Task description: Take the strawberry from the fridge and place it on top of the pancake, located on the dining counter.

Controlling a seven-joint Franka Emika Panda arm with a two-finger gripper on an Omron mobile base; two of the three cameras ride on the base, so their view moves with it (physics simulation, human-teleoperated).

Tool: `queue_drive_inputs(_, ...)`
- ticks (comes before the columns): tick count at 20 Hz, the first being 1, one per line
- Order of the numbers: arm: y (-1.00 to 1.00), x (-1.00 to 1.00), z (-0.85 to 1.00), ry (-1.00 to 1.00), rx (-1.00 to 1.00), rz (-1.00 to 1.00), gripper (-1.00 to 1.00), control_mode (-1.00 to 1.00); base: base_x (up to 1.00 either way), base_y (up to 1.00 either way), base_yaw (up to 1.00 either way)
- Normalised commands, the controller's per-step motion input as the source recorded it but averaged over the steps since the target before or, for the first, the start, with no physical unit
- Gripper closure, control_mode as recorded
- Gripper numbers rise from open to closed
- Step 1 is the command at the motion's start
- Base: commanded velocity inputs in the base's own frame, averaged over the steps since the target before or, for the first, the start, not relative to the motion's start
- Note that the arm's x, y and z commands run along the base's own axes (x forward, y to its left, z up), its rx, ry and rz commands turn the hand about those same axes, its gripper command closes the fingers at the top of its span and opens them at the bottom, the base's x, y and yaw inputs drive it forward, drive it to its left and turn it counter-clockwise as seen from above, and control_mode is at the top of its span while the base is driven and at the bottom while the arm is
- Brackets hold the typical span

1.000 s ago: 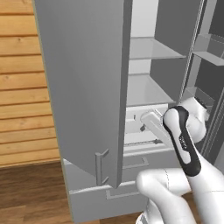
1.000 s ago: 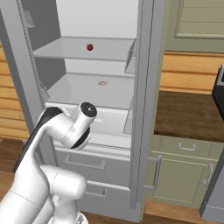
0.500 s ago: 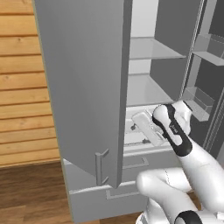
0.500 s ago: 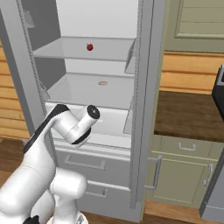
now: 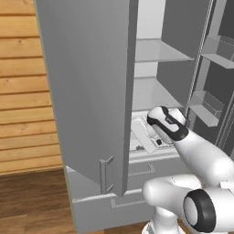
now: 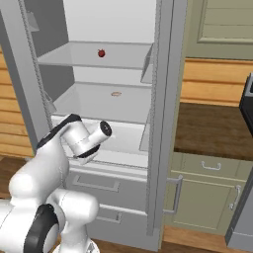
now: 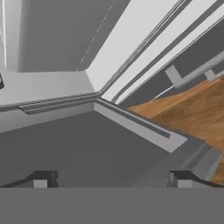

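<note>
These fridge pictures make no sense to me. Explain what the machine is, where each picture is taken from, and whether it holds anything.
The machine is a white robot arm on a driving base, in a rendered kitchen. Two cameras ride on the base behind the arm, one to its left and one to its right; the third sits on the hand and looks along the gripper. The fridge stands with its doors open. The strawberry lies on an upper shelf, and a small flat tan item on the shelf below. The gripper is open and holds nothing. It is low down, near the fridge's bottom shelf, well below the berry.
</note>
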Motion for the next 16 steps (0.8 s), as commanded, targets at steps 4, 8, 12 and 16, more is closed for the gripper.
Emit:
queue_drive_inputs(4,0.31,0.34,-0.13,0.06,0.09,0.09,-1.00,-1.00,0.00,0.00,0.00)
queue_drive_inputs(8,0.26,0.31,-0.09,0.04,0.09,0.14,-1.00,-1.00,0.00,0.00,0.00)
queue_drive_inputs(12,0.34,0.03,-0.01,0.00,0.05,0.12,-1.00,-1.00,0.00,0.00,0.00)
queue_drive_inputs(16,0.51,-0.46,0.00,0.00,0.00,0.06,-1.00,-1.00,0.00,0.00,0.00)
